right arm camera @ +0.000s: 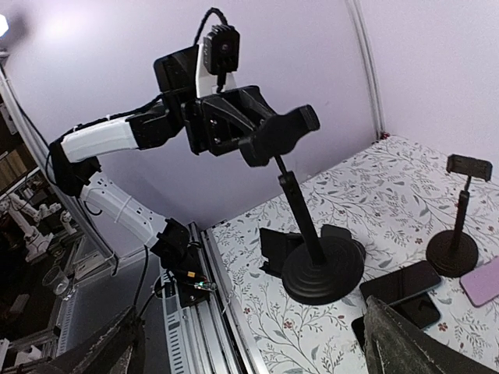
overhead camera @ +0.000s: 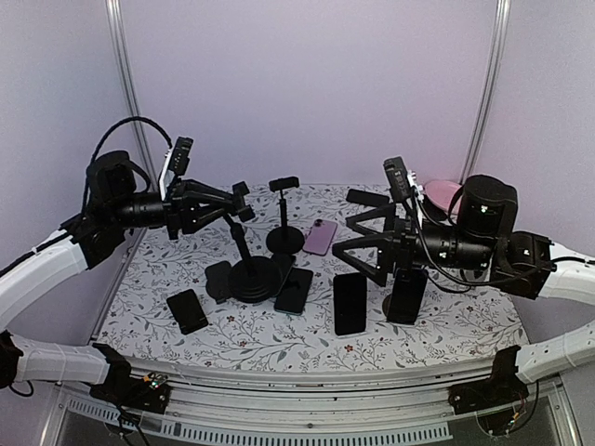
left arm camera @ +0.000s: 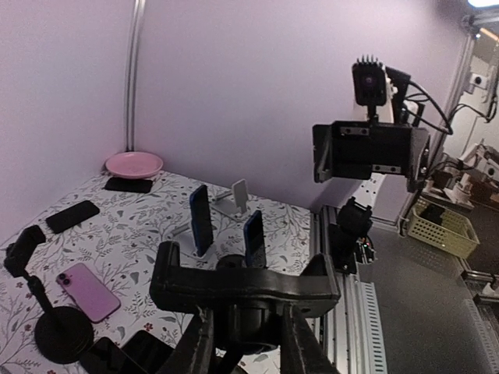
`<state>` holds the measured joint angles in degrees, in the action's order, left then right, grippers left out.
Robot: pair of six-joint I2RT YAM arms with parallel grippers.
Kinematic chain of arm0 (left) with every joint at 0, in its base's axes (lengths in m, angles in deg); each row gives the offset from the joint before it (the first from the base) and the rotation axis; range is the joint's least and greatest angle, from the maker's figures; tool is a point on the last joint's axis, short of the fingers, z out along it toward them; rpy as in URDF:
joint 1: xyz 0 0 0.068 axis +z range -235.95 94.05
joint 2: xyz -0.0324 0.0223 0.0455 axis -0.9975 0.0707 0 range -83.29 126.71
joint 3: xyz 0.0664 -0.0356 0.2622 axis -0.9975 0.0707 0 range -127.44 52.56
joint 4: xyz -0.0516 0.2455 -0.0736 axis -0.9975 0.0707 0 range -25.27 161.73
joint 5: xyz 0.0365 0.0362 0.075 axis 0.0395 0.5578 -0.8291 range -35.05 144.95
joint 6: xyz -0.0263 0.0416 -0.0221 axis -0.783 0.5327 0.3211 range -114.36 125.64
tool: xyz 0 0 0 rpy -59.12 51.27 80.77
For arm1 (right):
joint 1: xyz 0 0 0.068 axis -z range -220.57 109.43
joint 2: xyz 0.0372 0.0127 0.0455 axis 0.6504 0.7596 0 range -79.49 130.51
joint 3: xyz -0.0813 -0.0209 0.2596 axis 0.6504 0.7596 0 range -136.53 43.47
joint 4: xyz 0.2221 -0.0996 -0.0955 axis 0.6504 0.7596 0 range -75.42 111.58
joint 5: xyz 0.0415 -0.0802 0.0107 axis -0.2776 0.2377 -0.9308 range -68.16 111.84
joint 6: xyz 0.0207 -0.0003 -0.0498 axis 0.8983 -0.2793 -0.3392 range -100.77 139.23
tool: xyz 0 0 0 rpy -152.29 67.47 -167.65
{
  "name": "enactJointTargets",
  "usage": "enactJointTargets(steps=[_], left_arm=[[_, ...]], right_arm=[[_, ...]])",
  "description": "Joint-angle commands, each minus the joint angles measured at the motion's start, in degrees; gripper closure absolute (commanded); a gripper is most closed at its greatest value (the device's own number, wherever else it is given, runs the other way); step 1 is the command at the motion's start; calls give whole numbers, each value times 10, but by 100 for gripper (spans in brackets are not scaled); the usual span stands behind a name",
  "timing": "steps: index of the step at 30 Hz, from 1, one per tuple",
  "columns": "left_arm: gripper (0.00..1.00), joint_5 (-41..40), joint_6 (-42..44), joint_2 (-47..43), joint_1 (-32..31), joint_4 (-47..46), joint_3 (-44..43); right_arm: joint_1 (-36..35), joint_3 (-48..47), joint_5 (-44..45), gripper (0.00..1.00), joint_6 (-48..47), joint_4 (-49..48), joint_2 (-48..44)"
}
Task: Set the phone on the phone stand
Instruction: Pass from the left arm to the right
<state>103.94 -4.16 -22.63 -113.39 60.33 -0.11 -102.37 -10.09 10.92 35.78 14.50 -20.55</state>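
A tall black phone stand with a round base is held tilted in the air above the table. My left gripper is shut on its clamp head, fingers either side of the joint under it. The stand also shows in the right wrist view. My right gripper is wide open and empty, in the air right of the stand; it also shows in the right wrist view. A pink phone lies flat behind it. Black phones lie flat near the stand's base.
A smaller black stand is behind the tall one. Two dark phones are propped upright at the right front. A pink plate sits at the back right. A white stand is near the propped phones.
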Motion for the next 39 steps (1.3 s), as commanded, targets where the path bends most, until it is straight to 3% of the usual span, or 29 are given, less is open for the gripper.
enactJointTargets(steps=[1, 16, 26, 39], left_arm=[[100, 141, -17, -27, -14, -109, 11], [100, 227, -34, 14, -86, -142, -3], [100, 227, -24, 56, -95, -136, -19], [100, 229, -16, 84, -102, -130, -31]], right_arm=[[2, -46, -109, 6, -71, -78, 38], [27, -175, -223, 32, -124, -79, 198], [37, -217, -238, 64, -131, -55, 255], [37, -216, -219, 80, -134, -30, 270]])
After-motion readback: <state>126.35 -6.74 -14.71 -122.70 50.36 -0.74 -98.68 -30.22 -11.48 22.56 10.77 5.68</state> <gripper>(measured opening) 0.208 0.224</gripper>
